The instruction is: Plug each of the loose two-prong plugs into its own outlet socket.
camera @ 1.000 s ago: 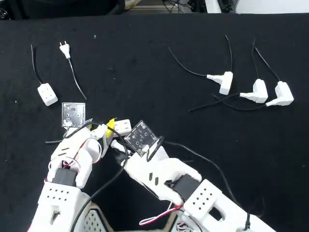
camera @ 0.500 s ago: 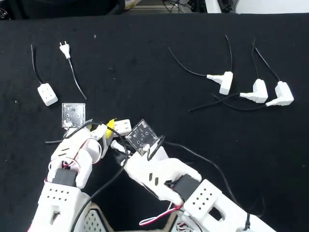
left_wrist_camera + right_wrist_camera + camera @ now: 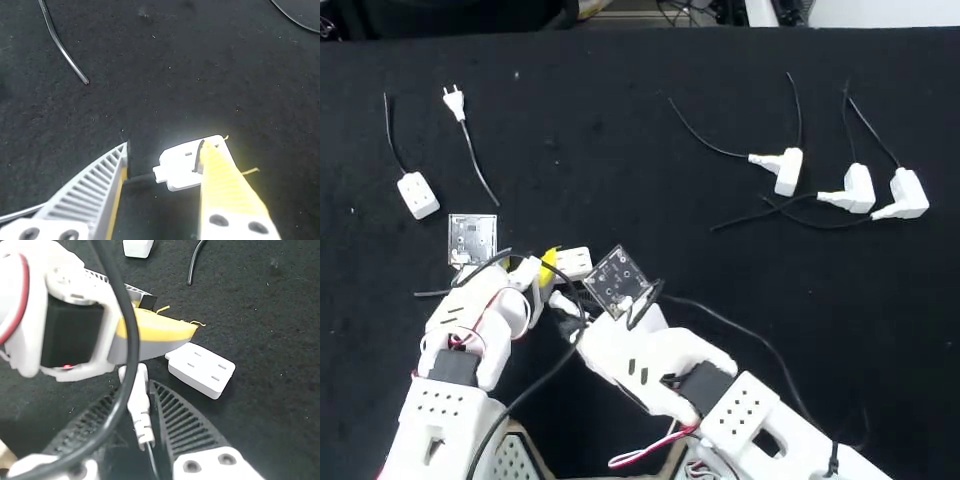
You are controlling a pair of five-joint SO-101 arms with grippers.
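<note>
A white outlet socket [image 3: 574, 263] [image 3: 180, 169] lies on the black table between my left gripper's [image 3: 548, 268] [image 3: 167, 148] open fingers, against the yellow fingertip [image 3: 220, 170]. My right gripper [image 3: 560, 298] [image 3: 135, 387] sits just beside it, shut on a white plug [image 3: 138, 412] whose black cord trails back along the arm. In the right wrist view the socket [image 3: 202, 371] lies just past the plug's tip, with the left gripper's yellow finger [image 3: 155, 335] beside it. A loose two-prong plug [image 3: 453, 98] and a second white socket [image 3: 418, 194] lie at the far left.
Three white sockets with plugs [image 3: 782, 168] [image 3: 853, 188] [image 3: 903, 195] already in them and black cords lie at the far right. A loose cord end [image 3: 60, 47] lies ahead of the left gripper. The two arms crowd together at the front left.
My right arm has stayed still with the plug. The left arm and the socket have stayed put.
</note>
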